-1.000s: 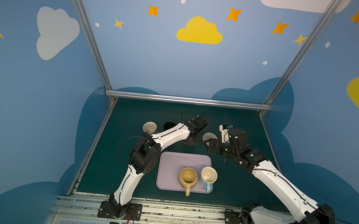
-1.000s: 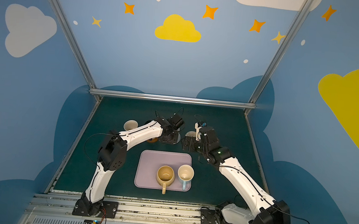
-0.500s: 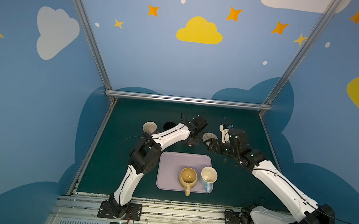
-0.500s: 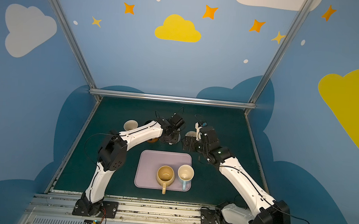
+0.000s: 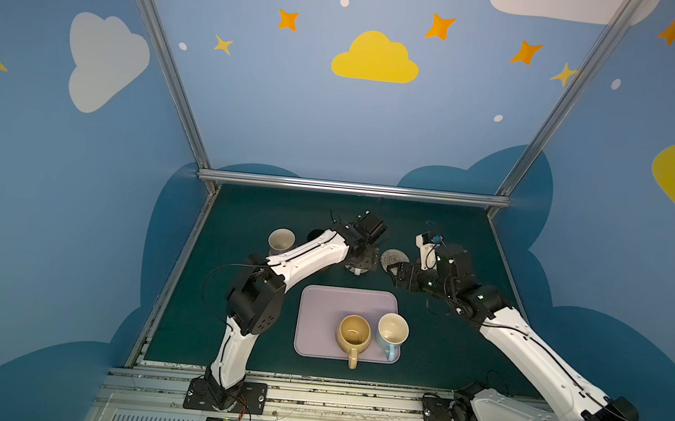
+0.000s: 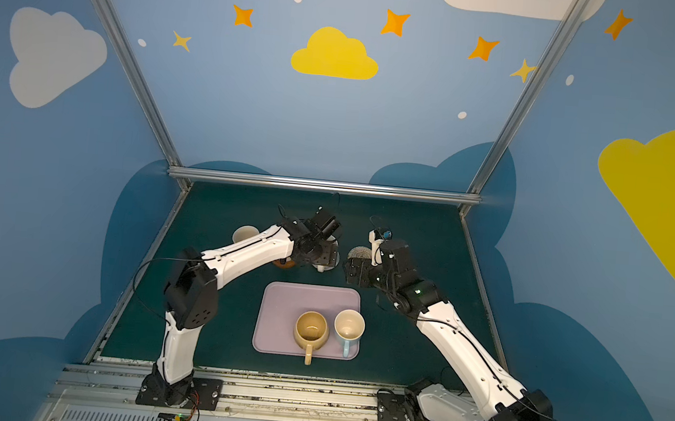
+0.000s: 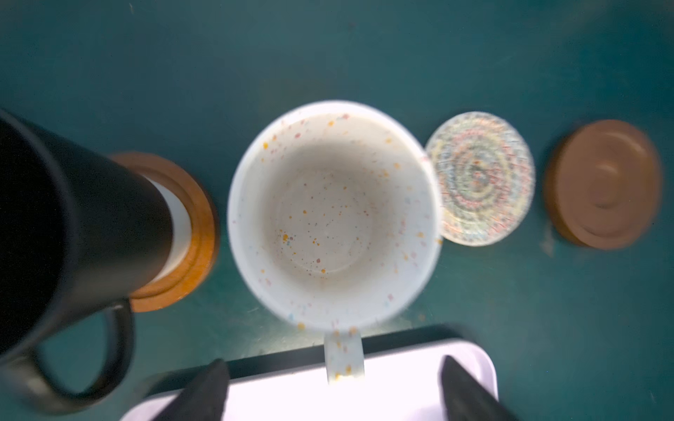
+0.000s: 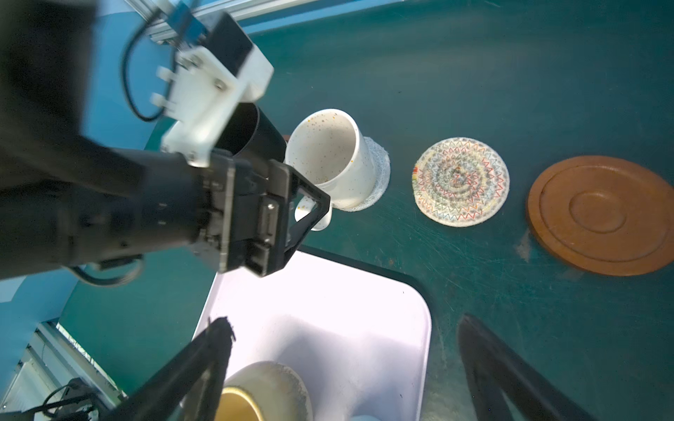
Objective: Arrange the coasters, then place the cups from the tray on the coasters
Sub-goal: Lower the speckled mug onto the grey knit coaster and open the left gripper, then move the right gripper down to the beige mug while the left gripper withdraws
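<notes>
Cream speckled mug (image 8: 330, 160) stands on the grey woven coaster (image 8: 381, 171), just above the lilac tray (image 5: 319, 301) in the middle of both top views. The left gripper (image 7: 333, 362) is wide, one finger on each side of the mug's handle, not touching it. The right gripper (image 8: 344, 322) is wide and holds nothing. A yellow mug (image 5: 353, 333) and a blue mug (image 5: 392, 331) sit on the tray.

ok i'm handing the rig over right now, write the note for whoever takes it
Left gripper: open, astride the handle of the speckled mug, not gripping.
Right gripper: open, empty, near a far corner of the tray.
Done: speckled mug on grey woven coaster, black mug on wooden coaster; far-left mug off the tray, its coaster hidden.
Left: yellow mug and light blue mug, on the tray; beige woven coaster and bare wooden coaster are free.
</notes>
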`<state>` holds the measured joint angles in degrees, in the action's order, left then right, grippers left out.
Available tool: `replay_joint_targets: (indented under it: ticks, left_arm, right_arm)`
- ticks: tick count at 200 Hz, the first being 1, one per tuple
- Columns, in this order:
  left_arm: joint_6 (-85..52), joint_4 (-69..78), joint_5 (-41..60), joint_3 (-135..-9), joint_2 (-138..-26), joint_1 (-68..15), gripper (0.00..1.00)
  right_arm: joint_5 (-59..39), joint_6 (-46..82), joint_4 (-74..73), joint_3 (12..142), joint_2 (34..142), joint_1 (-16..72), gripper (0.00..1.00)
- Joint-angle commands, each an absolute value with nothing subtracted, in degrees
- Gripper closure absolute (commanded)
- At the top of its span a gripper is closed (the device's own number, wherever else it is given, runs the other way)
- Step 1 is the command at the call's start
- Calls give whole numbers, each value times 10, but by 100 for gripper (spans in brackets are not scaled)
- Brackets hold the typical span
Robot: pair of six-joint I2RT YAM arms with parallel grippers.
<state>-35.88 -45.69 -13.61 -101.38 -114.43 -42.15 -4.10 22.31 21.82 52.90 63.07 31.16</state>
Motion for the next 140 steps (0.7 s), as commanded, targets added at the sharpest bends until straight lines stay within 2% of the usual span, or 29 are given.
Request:
replay_joint_targets:
  ticks: [1,42,87,110,140]
  left_arm:
    - [-357,-447,-124,-1002,-1097,-424,0]
    - [-344,-425,-36,-968,-1021,-414,0]
    - [-306,-364,83,-857,-902,-395,0]
    - [-288,-366,152,-803,-850,-375,0]
    - [-275,-408,187,-768,-814,-341,1]
  right_arm:
    - [-63,198,236,516,612,312,4]
    - [-86,210,292,525,597,338,4]
    - [4,229,389,556,605,458,5]
    - [30,259,409,554,605,513,6]
    - [82,310,440,560,613,589,11]
